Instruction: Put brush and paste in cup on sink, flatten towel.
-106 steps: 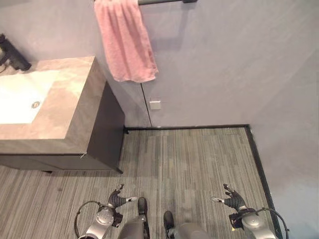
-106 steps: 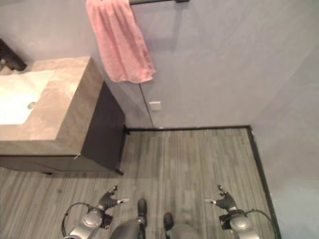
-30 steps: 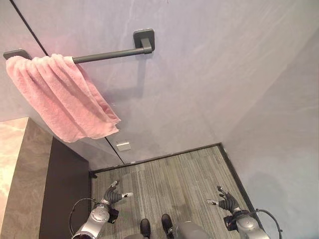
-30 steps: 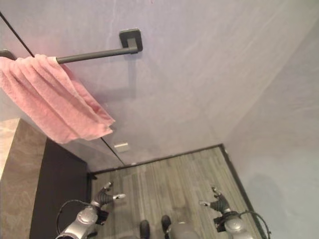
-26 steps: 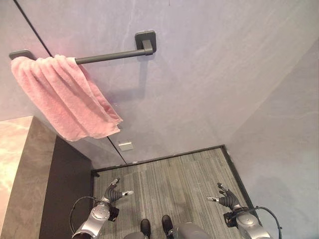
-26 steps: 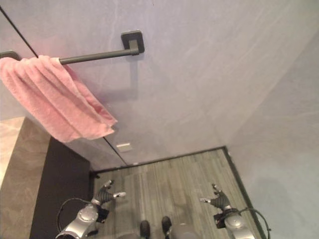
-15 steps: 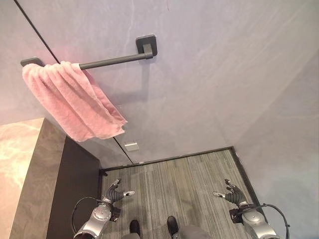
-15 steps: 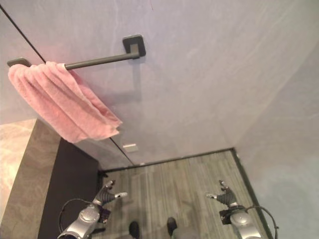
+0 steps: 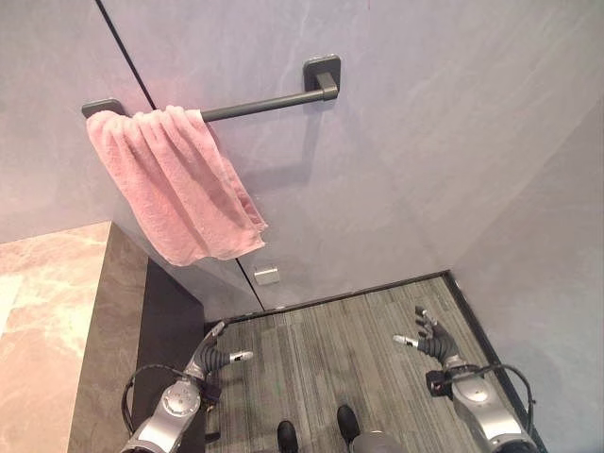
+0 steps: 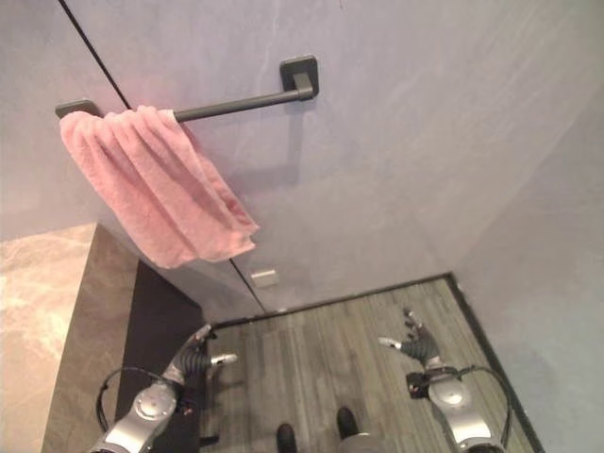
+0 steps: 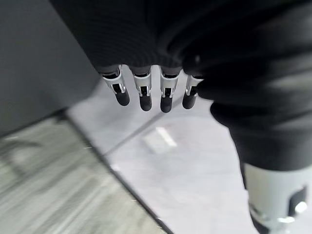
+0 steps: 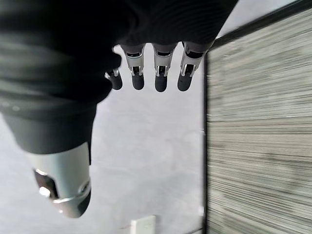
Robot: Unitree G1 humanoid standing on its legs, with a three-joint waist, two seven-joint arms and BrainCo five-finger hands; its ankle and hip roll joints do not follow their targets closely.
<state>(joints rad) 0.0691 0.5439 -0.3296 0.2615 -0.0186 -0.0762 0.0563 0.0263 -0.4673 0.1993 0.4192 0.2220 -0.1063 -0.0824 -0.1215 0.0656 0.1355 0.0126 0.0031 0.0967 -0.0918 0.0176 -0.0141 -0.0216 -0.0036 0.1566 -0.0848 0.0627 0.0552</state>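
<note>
Towel [image 9: 177, 184], pink and bunched in folds, hangs at the left end of the dark wall rail [image 9: 264, 102], above the stone bench [image 9: 57, 321] edge. Left hand [image 9: 215, 359] and right hand [image 9: 427, 342] hover low over the floor [image 9: 330, 349], fingers spread, empty.

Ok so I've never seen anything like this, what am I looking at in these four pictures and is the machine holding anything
It is a humanoid robot in a bathroom. Two pictures come from cameras on its head, looking down and forward; the other two come from cameras on its wrists, looking along its fingers. The left hand and right hand hang low over the striped floor, both open and holding nothing. On the wall, a pink towel hangs bunched at one end of a dark towel bar. At the left is the stone countertop above a dark cabinet. A small white wall plate sits below the towel.
</note>
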